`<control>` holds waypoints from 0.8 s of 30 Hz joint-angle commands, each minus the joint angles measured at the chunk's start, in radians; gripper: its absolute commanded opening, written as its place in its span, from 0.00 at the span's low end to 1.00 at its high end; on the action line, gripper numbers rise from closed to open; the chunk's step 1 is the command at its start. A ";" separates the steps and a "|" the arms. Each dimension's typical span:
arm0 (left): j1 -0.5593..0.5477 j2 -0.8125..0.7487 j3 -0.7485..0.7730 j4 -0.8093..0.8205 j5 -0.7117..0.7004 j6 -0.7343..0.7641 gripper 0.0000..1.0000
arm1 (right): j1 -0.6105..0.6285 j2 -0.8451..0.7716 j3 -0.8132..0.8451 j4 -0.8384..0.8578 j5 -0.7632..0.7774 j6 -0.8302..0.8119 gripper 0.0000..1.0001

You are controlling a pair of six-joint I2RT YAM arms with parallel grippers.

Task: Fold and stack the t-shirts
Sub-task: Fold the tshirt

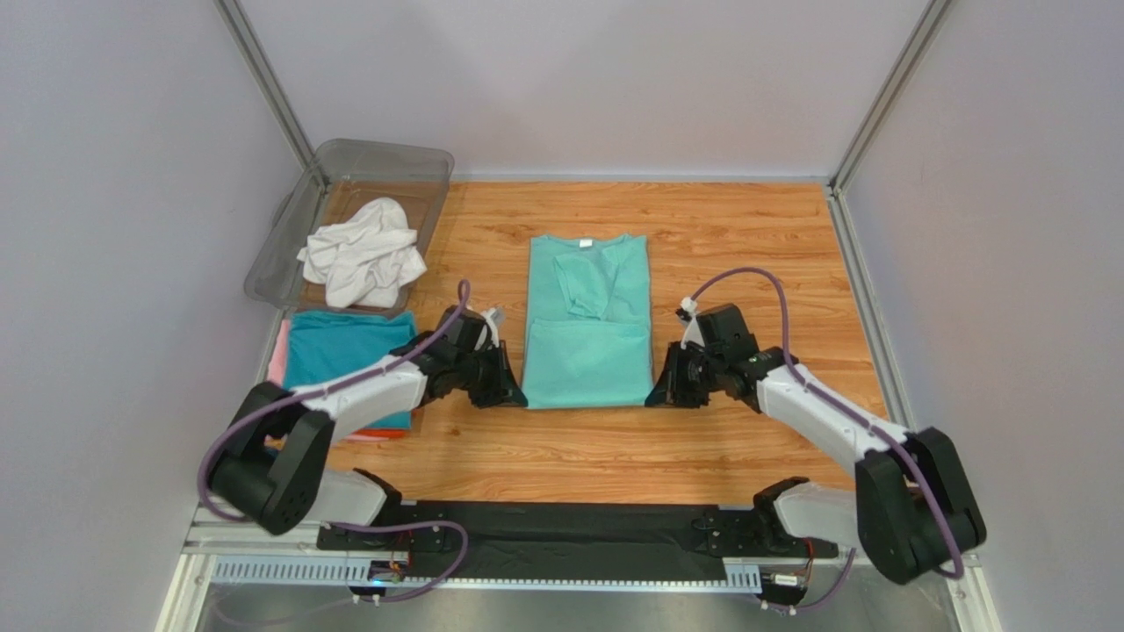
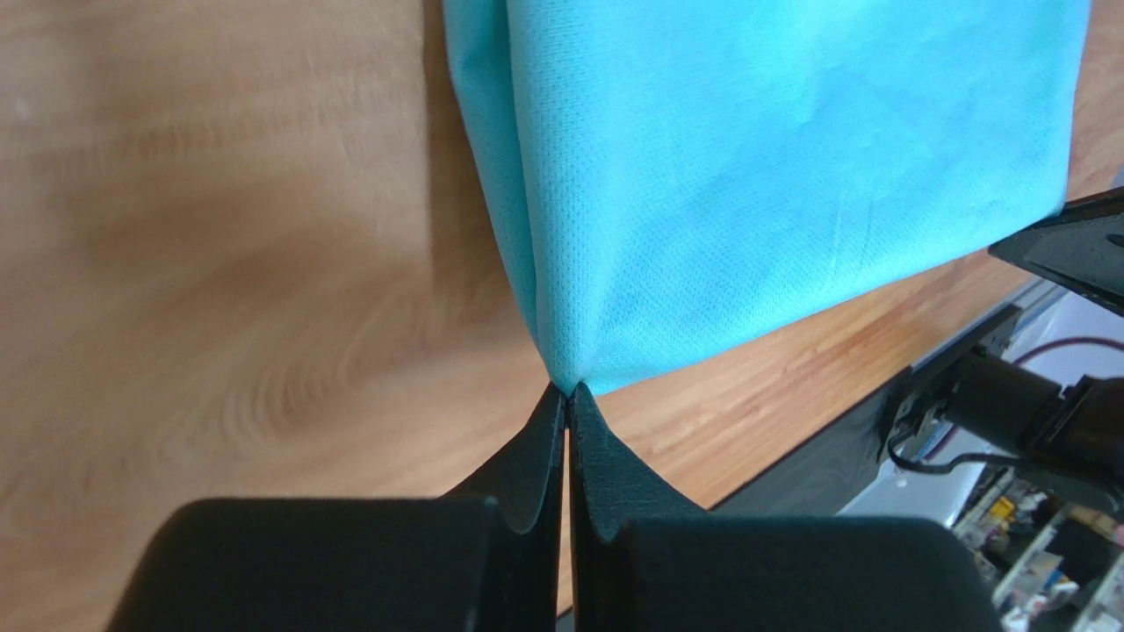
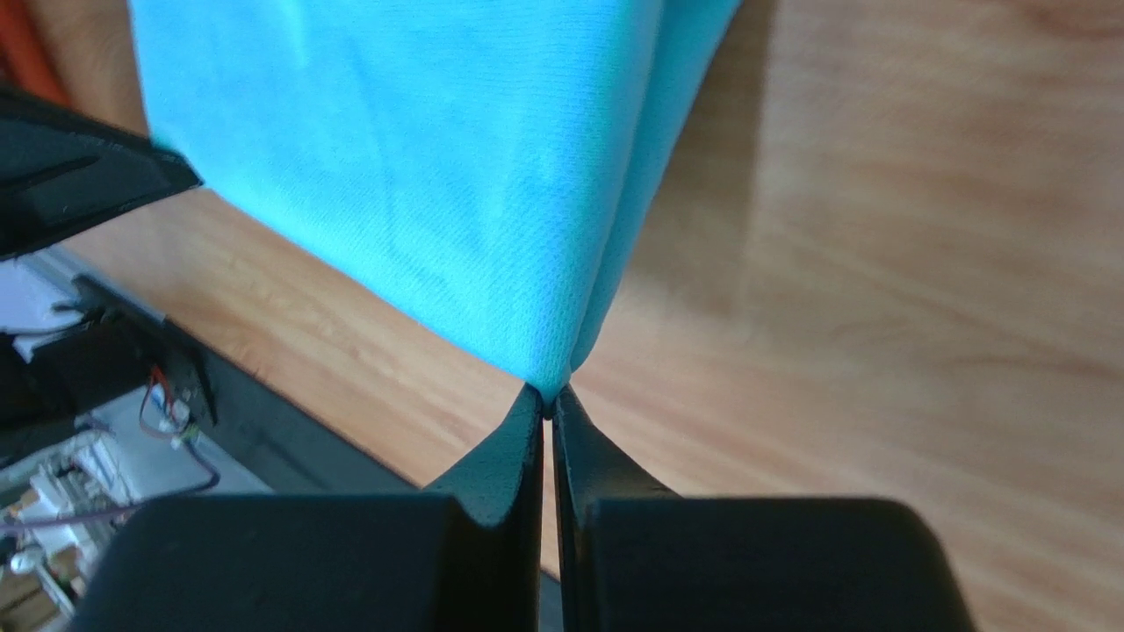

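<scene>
Left gripper (image 2: 567,393) pinched shut on mint t-shirt (image 1: 587,345) near-left corner; right gripper (image 3: 548,391) clamped on near-right corner; shirt on worktop (image 1: 746,237).

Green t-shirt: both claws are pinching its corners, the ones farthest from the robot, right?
Not quite. The left claw and right claw do pinch corners of the green t-shirt, but they are the nearest ones, closest to the robot. The top external view shows it.

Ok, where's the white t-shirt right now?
Top view, far left: the white t-shirt lies crumpled in the clear bin, just beyond the folded teal stack.
</scene>
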 commanded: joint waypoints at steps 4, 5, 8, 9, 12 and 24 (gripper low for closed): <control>-0.080 -0.384 -0.050 -0.211 -0.127 -0.050 0.00 | 0.074 -0.252 0.022 -0.239 -0.088 0.015 0.00; -0.094 -0.432 -0.052 -0.257 -0.165 -0.056 0.00 | 0.080 -0.279 0.031 -0.297 -0.095 0.020 0.00; -0.125 -0.608 -0.066 -0.306 -0.188 -0.101 0.00 | 0.081 -0.372 0.078 -0.400 -0.134 0.040 0.00; -0.126 -0.678 -0.067 -0.315 -0.187 -0.113 0.00 | 0.083 -0.415 0.092 -0.422 -0.146 0.045 0.00; -0.128 -0.768 -0.050 -0.369 -0.187 -0.115 0.00 | 0.081 -0.493 0.137 -0.481 -0.219 0.078 0.00; -0.129 -0.775 0.069 -0.400 -0.254 -0.116 0.00 | 0.081 -0.469 0.252 -0.529 -0.099 0.086 0.00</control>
